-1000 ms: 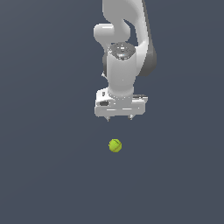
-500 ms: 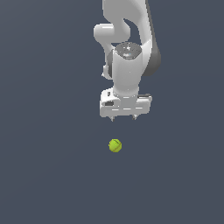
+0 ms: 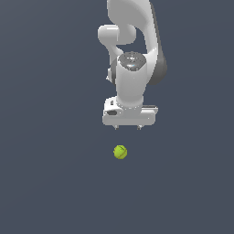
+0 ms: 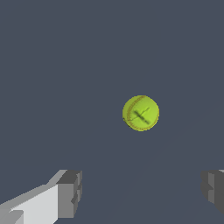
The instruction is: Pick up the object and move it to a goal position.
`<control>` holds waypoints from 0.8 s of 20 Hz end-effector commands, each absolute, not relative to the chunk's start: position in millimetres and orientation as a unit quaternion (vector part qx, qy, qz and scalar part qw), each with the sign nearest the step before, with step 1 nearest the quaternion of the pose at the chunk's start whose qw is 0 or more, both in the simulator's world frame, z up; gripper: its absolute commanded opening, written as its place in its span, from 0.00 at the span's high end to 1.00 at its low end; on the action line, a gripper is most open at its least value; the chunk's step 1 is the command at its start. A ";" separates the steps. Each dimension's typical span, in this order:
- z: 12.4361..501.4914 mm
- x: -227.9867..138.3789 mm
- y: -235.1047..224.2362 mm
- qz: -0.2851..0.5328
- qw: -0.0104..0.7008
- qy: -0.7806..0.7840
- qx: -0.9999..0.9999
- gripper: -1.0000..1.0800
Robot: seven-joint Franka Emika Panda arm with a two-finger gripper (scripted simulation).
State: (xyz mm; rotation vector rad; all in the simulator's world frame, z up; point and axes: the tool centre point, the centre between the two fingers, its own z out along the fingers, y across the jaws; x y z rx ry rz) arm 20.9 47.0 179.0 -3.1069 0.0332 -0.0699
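Dark grey surface point(image 3: 50, 183) carries the ball point(image 3: 120, 151), lying free below the spread, empty gripper point(image 3: 128, 127) (both views show its seam and the gap between the fingers point(image 4: 70, 193)).

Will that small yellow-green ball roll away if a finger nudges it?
Probably: the small yellow-green ball is round and rests free. The white gripper stands open, far wider than it, so centre before closing; its curved surface may slip sideways.
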 end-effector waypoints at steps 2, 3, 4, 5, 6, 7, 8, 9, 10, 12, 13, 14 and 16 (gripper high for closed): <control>168.5 28.4 43.3 -0.019 0.017 0.043 -0.999 0.04; 164.9 31.0 42.0 -0.018 0.016 0.054 -0.998 0.04; 160.9 33.7 40.6 -0.016 0.016 0.066 -0.998 0.04; 156.7 36.5 39.1 -0.015 0.015 0.079 -0.997 0.04; 152.2 39.5 37.5 -0.014 0.015 0.093 -0.996 0.04; 147.3 42.5 35.8 -0.012 0.014 0.107 -0.994 0.04; 142.2 45.6 34.0 -0.011 0.013 0.121 -0.992 0.04; 137.2 48.5 32.3 -0.009 0.012 0.136 -0.991 0.04; 132.4 51.2 30.6 -0.008 0.011 0.149 -0.989 0.04; 123.6 56.0 27.6 -0.006 0.009 0.173 -0.985 0.04; 119.5 58.1 26.2 -0.005 0.008 0.184 -0.983 0.04; 115.7 60.0 25.0 -0.004 0.007 0.194 -0.981 0.04; 108.9 63.2 22.7 -0.003 0.005 0.211 -0.977 0.04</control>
